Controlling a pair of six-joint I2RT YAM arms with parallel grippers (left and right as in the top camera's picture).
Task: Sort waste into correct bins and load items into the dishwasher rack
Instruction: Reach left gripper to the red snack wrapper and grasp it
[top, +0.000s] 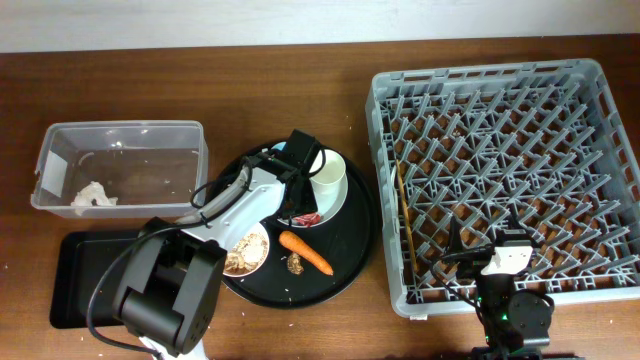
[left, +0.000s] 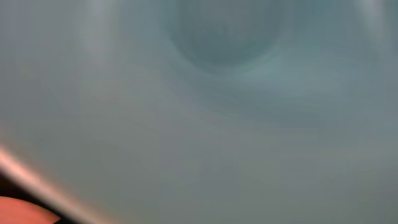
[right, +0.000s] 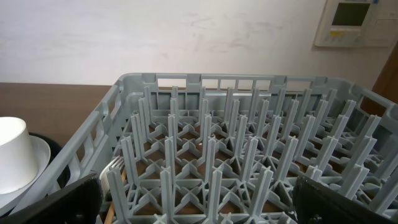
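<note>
Left fingers (top: 298, 160) by cream cup (top: 328, 178), grip unclear; right fingers (right: 62, 200) apart above rack (right: 249, 84).

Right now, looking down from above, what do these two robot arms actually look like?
Both are mostly black. The left arm has a chunky black housing at its base, a white middle link and black cables looping alongside. The right arm shows a white patch and small green lights. Its jaws are plain black.
</note>
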